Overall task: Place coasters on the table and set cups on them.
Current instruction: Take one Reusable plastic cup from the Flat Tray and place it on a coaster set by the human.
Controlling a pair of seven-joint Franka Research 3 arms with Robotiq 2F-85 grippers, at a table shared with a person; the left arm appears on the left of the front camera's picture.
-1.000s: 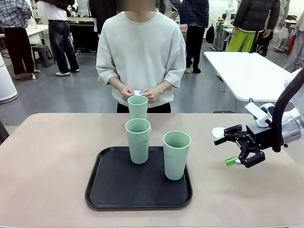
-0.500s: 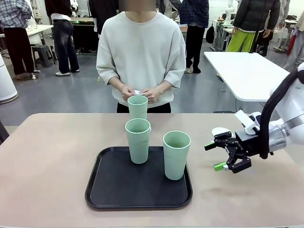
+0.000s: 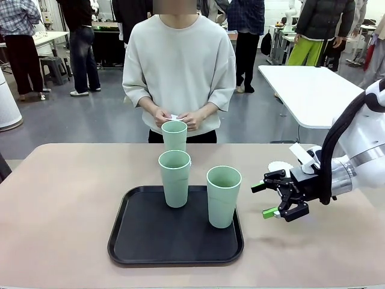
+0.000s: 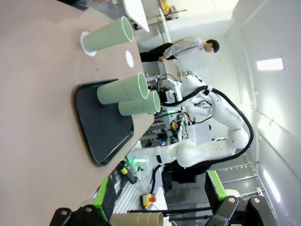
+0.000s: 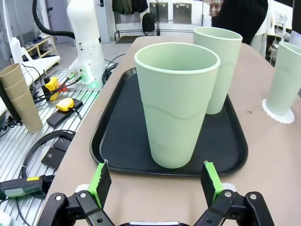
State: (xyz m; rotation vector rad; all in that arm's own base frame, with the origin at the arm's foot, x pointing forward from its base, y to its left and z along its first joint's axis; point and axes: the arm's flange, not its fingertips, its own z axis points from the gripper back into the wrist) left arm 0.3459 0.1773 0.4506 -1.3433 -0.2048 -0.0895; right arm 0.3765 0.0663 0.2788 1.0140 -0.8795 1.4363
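Note:
Three mint-green cups stand upright. The far cup is on a coaster on the beige table, just in front of the person. The other two sit on the black tray: a middle cup and a right cup. A second coaster lies bare on the table at the right. My right gripper is open, level with the right cup and a short way to its right, jaws facing it. My left gripper is open and holds nothing.
The person's hands hold a small white piece at waist height behind the far cup. A white-topped table stands at the back right. Brown paper cups and cables lie beside the table on the robot's side.
My right gripper has moved left across the table toward the right cup on the tray, staying open. The cups and the person's hands have not moved.

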